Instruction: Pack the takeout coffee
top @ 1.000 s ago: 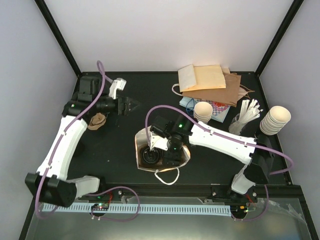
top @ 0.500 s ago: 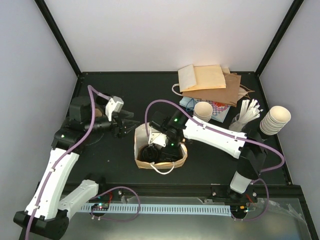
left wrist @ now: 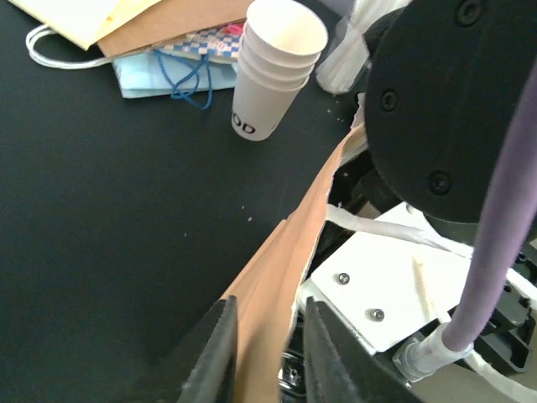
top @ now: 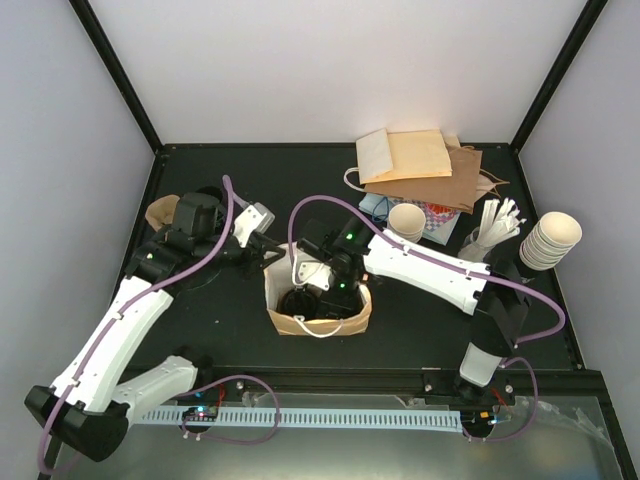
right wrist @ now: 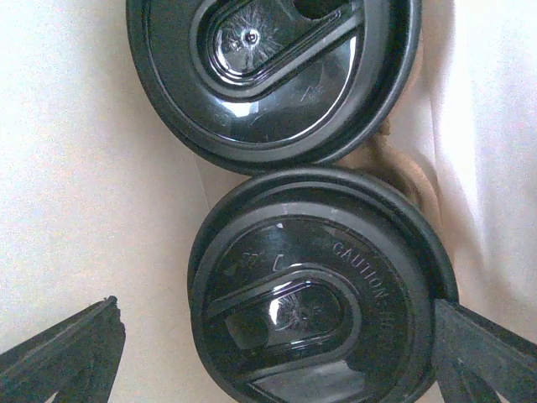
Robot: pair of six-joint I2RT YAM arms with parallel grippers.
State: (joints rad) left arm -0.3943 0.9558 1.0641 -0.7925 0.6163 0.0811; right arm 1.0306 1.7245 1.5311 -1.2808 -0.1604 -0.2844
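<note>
A brown paper bag (top: 352,312) stands open mid-table. Inside it the right wrist view looks straight down on two black-lidded cups of takeout coffee, one near (right wrist: 312,294) and one farther (right wrist: 273,75). One black lid (top: 298,300) shows from above. My right gripper (right wrist: 277,365) hangs inside the bag, open wide. Its fingertips (right wrist: 63,353) stand clear on either side of the near lid. My left gripper (left wrist: 270,353) straddles the bag's left wall (left wrist: 289,260). Its jaws have narrowed round the paper, with a slim gap left at the right finger (left wrist: 323,353).
A stack of lidless cream cups (top: 405,222) stands behind the bag, and another (top: 550,240) at far right. Flat paper bags (top: 420,165) lie at the back, with a holder of stirrers (top: 490,232) beside them. A brown pulp tray (top: 160,212) lies at far left.
My left arm moved to the bag's left rim, and its jaws narrowed round the wall. The right gripper stayed wide open inside the bag.
</note>
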